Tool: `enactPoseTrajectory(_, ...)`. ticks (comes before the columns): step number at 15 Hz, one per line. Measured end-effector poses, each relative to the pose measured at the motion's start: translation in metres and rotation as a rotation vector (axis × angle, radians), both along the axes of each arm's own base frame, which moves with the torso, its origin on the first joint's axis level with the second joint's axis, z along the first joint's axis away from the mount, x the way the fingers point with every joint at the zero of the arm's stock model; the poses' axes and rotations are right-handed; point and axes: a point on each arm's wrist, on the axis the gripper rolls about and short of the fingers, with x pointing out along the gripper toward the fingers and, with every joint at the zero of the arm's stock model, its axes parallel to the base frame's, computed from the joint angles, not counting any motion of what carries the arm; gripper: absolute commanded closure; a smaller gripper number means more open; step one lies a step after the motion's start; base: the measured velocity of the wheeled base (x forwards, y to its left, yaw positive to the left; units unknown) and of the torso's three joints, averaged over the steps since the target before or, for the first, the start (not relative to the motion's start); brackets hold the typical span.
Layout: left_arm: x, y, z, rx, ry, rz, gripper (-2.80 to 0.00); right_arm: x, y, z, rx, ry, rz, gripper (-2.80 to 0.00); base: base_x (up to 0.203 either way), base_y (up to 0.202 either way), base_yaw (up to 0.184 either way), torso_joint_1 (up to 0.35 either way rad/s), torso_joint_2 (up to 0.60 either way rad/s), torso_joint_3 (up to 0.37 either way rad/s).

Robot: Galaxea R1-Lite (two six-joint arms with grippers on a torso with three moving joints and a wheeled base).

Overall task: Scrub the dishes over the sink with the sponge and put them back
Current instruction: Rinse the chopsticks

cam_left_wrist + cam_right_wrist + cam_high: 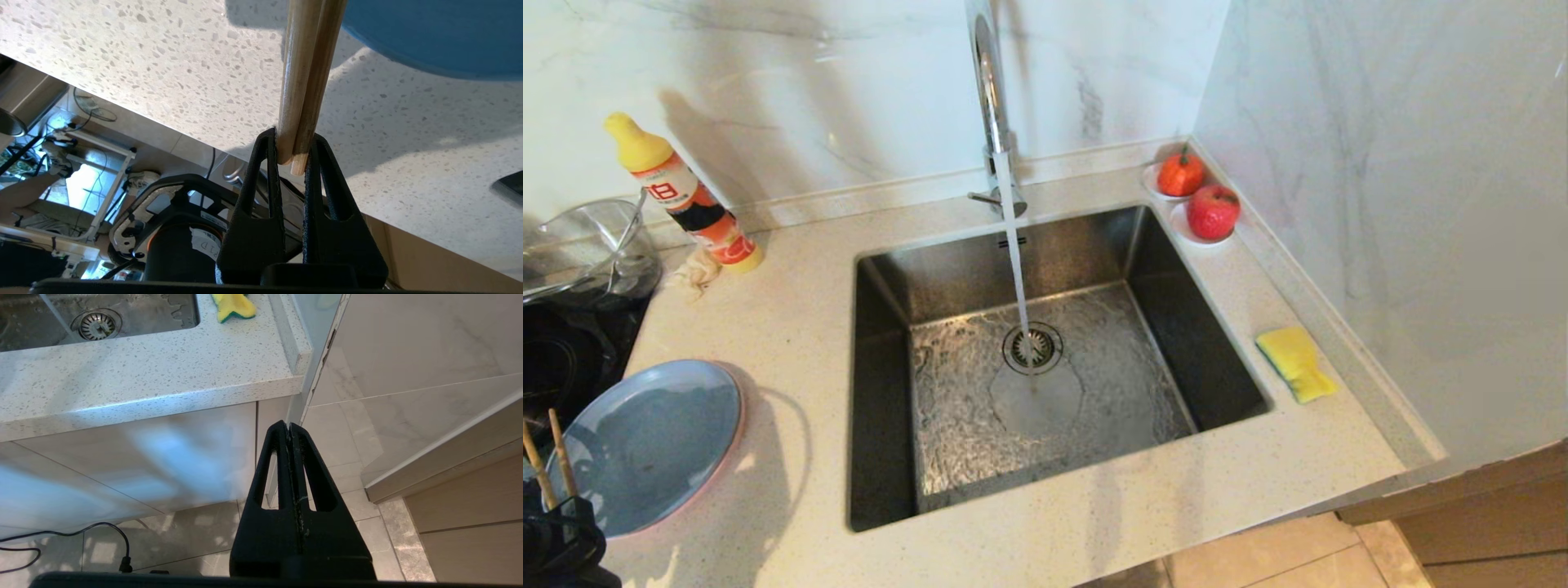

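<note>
My left gripper (292,157) closed on pair of wooden chopsticks (306,81), low at counter front edge; long sticks may knock blue plate (645,445) just beside. Pink plate only rim under blue. Right gripper (289,430) shut, empty, parked past counter front edge. Water runs into sink (1045,367): splash risk. Sponge (1295,363) far, right of sink.

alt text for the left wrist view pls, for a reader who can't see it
The left gripper, with its black fingers shut on a pair of wooden chopsticks, is seen against a speckled white countertop. The rim of a blue plate shows beside the chopsticks, and cables and floor clutter lie beyond the counter's edge.
</note>
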Motion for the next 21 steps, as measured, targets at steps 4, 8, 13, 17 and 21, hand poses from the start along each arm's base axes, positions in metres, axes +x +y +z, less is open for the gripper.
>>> enactPoseTrajectory(4,-0.001,-0.002,0.007,-0.001,-0.038,-0.008,0.0,0.0,0.0,0.0,0.0,-0.001,0.0,0.0,0.0,0.0,0.0,0.0,0.0,0.0)
enactPoseTrajectory(8,-0.012,-0.01,0.032,0.019,-0.131,-0.011,0.0,0.0,0.0,0.0,0.0,-0.001,0.0,0.0,0.0,0.0,0.0,0.0,0.0,0.0)
enactPoseTrajectory(13,-0.041,-0.031,0.085,0.079,-0.319,-0.047,0.0,0.0,0.0,0.0,0.0,-0.001,0.0,0.0,0.0,0.0,0.0,0.0,0.0,0.0)
enactPoseTrajectory(17,-0.058,-0.056,0.124,0.087,-0.574,-0.243,0.0,0.0,0.0,0.0,0.0,0.0,0.0,0.0,0.0,0.0,0.0,0.0,0.0,0.0)
enactPoseTrajectory(21,-0.043,-0.077,0.141,0.117,-0.65,-0.472,0.0,0.0,0.0,0.0,0.0,0.0,0.0,0.0,0.0,0.0,0.0,0.0,0.0,0.0)
